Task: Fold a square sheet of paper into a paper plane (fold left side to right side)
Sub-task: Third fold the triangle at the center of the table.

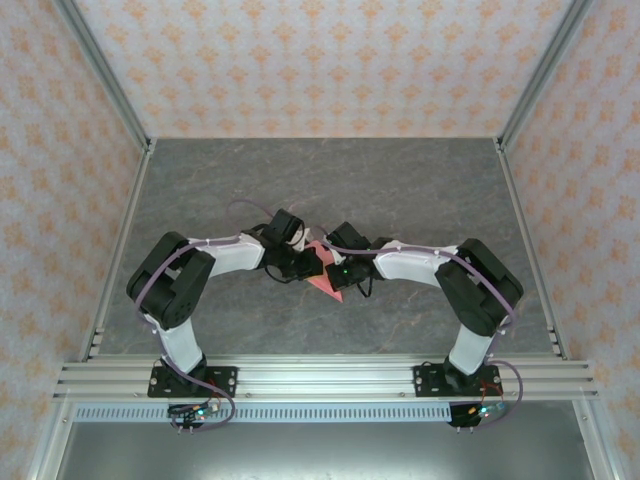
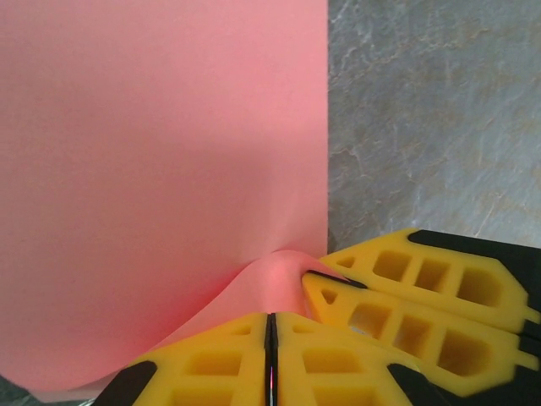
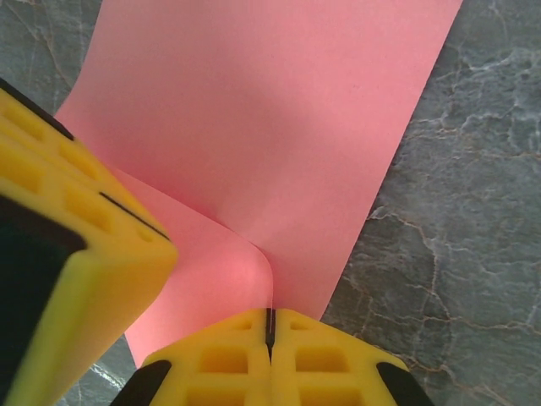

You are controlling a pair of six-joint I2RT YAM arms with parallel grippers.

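**A:** Left gripper (image 2: 269,359) is almost shut on the near edge of the square sheet of paper (image 2: 161,169), mid-tabletop (image 2: 439,110). See it buckle there?

**B:** Yep, and the right gripper (image 3: 270,338) is clamped on it just beside. Looks thin, floppy and easy to tear, so I'd hold edges or corners, gently.

Desk (image 1: 330,180): grey, marble-patterned, with pale veins; the veining is sharp in the right wrist view (image 3: 473,211). Walls (image 1: 320,60) on three sides, cream paper with repeating orange motifs. Aluminium posts (image 1: 100,70) slant up at the back corners. Grooved aluminium rail (image 1: 320,378) runs across the near edge. White slotted strip (image 1: 320,411) lies just beside it, nearer the camera.
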